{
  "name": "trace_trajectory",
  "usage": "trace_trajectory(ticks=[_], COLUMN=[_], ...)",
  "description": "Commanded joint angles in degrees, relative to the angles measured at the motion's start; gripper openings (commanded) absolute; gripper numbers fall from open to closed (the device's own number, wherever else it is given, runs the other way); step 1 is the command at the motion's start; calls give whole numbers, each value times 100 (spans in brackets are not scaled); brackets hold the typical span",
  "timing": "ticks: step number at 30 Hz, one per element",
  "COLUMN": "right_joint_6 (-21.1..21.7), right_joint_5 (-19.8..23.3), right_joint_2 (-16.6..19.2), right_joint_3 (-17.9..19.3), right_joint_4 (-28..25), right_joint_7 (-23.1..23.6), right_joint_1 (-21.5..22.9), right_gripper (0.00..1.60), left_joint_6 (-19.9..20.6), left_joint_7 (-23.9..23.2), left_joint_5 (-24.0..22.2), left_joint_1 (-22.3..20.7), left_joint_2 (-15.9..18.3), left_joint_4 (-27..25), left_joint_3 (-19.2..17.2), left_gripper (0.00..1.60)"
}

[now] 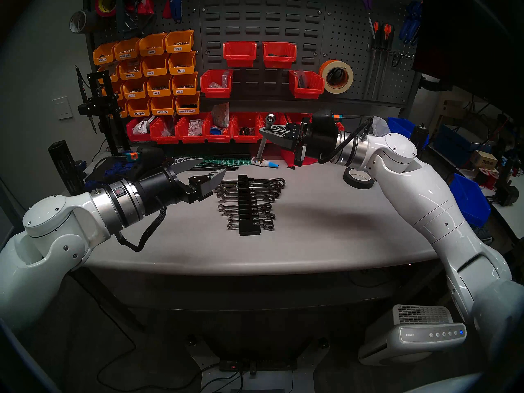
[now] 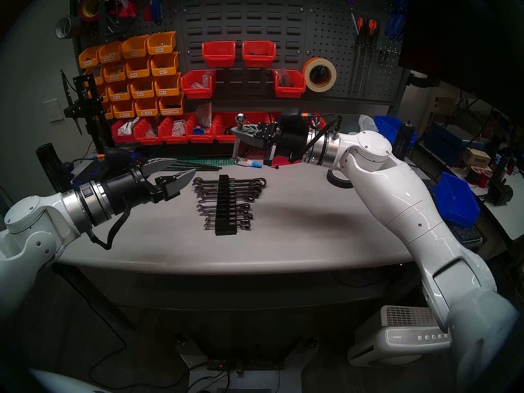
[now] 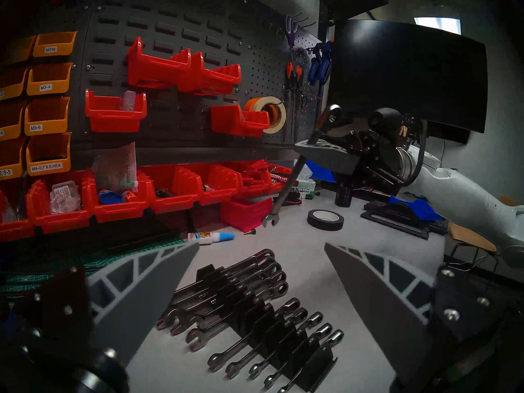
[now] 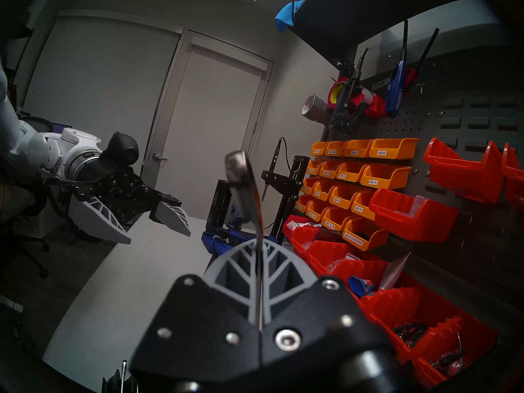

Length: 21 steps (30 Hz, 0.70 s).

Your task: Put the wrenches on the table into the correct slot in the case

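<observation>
Grey matte counter [image 1: 312,236] carried long black plastic wrench rack [image 1: 249,211], one mid groove empty [image 1: 246,202]. Right gripper [image 1: 265,130] jaws clamped on slim chrome combination wrench [image 1: 262,148], hanging near-upright above counter. Left gripper [image 1: 211,168] jaws wide, empty. Best: level wrench, align over gap, lower gently.

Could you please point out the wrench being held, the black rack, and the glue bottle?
wrench [image 1: 263,148]: head left view, shaft below the fingers.
black rack [image 1: 248,205]: head left view, centre spine.
glue bottle [image 3: 210,237]: left wrist view, body.

right gripper [image 1: 264,131] grips wrench [image 1: 263,145] above table [image 1: 312,228].
</observation>
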Motion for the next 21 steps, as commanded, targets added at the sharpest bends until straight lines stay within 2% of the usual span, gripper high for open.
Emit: trace_trajectory(ticks=[1, 9, 16, 21], right_joint_6=[-52, -52, -29, 136], right_joint_5=[72, 95, 141, 281], right_joint_2=[8, 37, -12, -32], right_joint_3=[138, 170, 160, 121], right_joint_4=[-71, -93, -83, -176], right_joint_7=[40, 57, 103, 226], right_joint_1=[152, 103, 108, 118], right_gripper=[0, 0, 0, 0], left_joint_6=[-190, -223, -198, -163], left_joint_7=[104, 122, 172, 240], left_joint_5=[18, 103, 169, 204], left_joint_1=[-521, -828, -1136, -1370], left_joint_2=[117, 229, 296, 265], left_joint_4=[-246, -317, -518, -567], left_joint_3=[226, 542, 1016, 1341], left_gripper=[160, 160, 160, 160])
